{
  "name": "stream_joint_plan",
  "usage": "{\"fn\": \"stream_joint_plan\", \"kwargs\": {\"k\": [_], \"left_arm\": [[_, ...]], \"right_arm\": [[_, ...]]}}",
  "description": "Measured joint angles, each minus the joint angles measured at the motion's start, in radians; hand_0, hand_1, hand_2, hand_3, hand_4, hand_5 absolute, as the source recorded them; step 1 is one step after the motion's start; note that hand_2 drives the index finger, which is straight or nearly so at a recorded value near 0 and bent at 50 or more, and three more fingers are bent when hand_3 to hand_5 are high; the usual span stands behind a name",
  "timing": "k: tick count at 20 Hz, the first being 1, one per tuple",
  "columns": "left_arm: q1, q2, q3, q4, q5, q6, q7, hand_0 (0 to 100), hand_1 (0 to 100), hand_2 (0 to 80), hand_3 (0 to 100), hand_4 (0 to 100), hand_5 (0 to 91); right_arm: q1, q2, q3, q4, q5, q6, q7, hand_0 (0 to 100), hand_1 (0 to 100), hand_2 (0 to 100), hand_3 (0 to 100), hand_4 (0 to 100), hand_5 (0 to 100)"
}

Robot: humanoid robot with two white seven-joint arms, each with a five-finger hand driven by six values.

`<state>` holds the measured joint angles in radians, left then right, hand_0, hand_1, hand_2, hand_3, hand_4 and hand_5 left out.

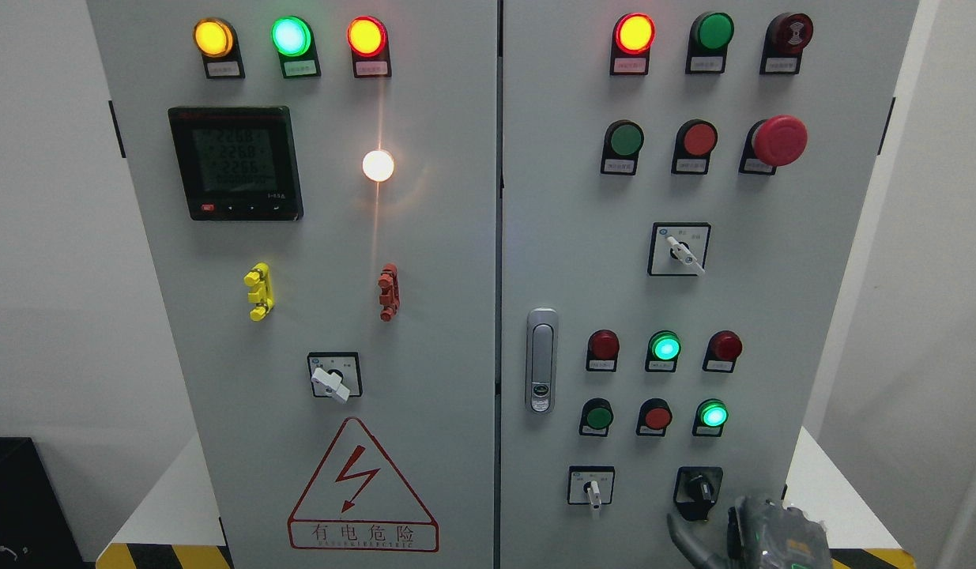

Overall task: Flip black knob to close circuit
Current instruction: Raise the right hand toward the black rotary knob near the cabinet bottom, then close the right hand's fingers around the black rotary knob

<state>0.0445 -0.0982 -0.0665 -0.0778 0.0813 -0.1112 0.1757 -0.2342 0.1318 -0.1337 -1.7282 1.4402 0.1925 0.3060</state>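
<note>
The black knob (699, 488) sits on its black plate at the lower right of the grey cabinet's right door (567, 237), pointer roughly upright. My right hand (760, 537) comes in at the bottom edge, just below and to the right of the knob. One grey finger (683, 533) stretches up to the plate's lower left corner, and nothing is held. Most of the hand is cut off by the frame edge. The left arm does not show.
A white-handled selector switch (591, 488) sits left of the knob, with lit green lamps (713, 414) and red buttons above. The silver door handle (541, 359) is at the door's left edge. A red emergency button (778, 141) sticks out higher up.
</note>
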Motion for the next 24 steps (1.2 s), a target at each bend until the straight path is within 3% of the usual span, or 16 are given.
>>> {"fn": "stream_joint_plan", "kwargs": {"k": [24], "left_arm": [[0.000, 0.000, 0.000, 0.000, 0.000, 0.000, 0.000, 12, 56, 0.0, 0, 0, 0.0]], "right_arm": [[-0.029, -0.001, -0.034, 0.035, 0.005, -0.005, -0.010, 0, 0, 90, 100, 95, 98]]}}
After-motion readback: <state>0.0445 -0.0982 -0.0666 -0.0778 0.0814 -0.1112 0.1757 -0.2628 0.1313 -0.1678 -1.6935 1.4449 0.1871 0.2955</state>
